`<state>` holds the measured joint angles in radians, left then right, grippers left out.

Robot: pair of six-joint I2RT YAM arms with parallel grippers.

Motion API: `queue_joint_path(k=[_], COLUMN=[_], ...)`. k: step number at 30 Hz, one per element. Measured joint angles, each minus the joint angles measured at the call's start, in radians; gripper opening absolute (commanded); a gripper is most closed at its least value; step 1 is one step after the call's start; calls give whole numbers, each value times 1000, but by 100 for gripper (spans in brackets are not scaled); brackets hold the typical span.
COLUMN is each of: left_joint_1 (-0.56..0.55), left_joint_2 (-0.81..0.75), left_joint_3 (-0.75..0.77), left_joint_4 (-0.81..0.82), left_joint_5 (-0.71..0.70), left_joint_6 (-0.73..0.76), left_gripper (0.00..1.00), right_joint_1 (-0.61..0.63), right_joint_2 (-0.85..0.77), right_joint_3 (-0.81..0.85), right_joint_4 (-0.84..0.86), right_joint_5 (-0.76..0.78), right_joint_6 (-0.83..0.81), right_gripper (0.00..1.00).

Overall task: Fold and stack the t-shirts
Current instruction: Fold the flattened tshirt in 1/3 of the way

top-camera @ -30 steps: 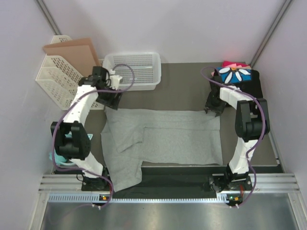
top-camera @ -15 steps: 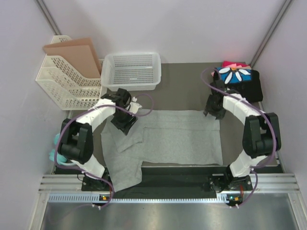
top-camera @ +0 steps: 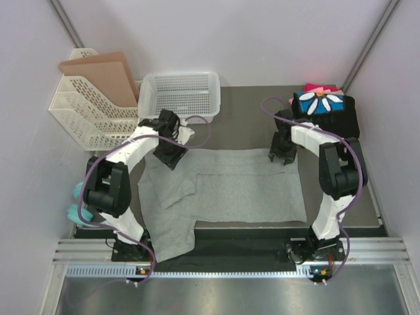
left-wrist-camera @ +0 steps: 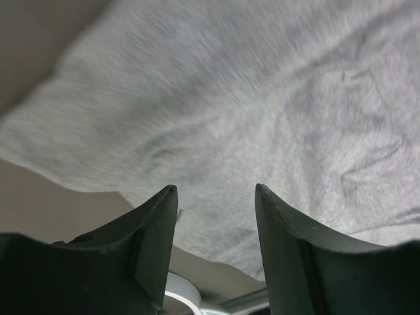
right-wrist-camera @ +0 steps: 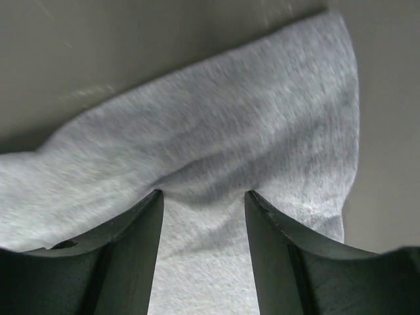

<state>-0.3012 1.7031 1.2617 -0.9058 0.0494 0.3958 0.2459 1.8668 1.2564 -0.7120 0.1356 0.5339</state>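
Grey t-shirt (top-camera: 243,187) lies spread flat on the dark table (top-camera: 246,128), mid-front. One sleeve is folded in on the left side, and the near-left part hangs toward the table's front edge.

Left gripper (top-camera: 169,157) is at the shirt's far-left corner. Its jaws stand apart, released; the wrist view shows grey cloth beyond the fingers (left-wrist-camera: 154,230) and nothing pinched between them.

Right gripper (top-camera: 281,156) is at the shirt's far-right corner, jaws also apart and not clenched. In its wrist view the cloth edge runs across the gap and wrinkles bunch toward the fingers (right-wrist-camera: 131,243). Whether the tips press on the cloth, cannot tell.

Folded t-shirts (top-camera: 321,105) are stacked at the far-right corner of the table: black with a blue panel and white daisy on top, pink/red edges showing behind. The stack is near the right arm and apart from the grey shirt.

White basket (top-camera: 180,98) is far centre-left, with the cream file rack (top-camera: 85,115) to its left holding brown cardboard (top-camera: 102,72).
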Motion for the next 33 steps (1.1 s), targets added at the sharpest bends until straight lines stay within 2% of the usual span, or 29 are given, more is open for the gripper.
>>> queue_joint_path(k=[5,9,18,27,33], left_joint_1=[8,15,42,82,82], left_joint_2=[8,19,64,128,141], left_joint_3=[113,121,-42,-67,-57], left_joint_4=[8,16,96,151,145], left_joint_5=[-22,-28,-96,-127,-132], left_joint_6=[5,7,-5,-24,-28], left_gripper=[56,54,51,51,50], right_joint_1=[0,1,2,0,-14], right_joint_2=[4,-27,-64,64,81], right_joint_3=[40,28,5,90,102], right_joint_4=[-2,-7,-17,-7,-14], right_joint_5=[-32,-51,-58,-42,-42], right_joint_6=[0,0,-9,-10,-9], right_gripper=[53,53,52,48,45])
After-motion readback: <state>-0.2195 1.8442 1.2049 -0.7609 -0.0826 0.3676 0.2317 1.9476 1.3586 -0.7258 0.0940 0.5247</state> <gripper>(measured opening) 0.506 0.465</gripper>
